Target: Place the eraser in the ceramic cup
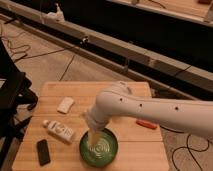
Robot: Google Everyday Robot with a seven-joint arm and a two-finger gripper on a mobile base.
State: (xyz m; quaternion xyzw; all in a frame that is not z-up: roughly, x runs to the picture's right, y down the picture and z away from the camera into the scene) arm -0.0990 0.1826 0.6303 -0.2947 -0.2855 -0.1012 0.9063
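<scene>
The eraser (43, 152) is lying flat near the front left corner of the wooden table (130, 95). It is a small black slab with rounded corners, its long side running roughly front to back. Nothing is touching it.

The gripper's fingers are showing as a small pale whitish shape. They are over the left rear part of the green plate (111, 152), well apart from the eraser. Whether they are resting on the plate cannot be told. The gripper (93, 130) is hanging open over the plate.
</scene>
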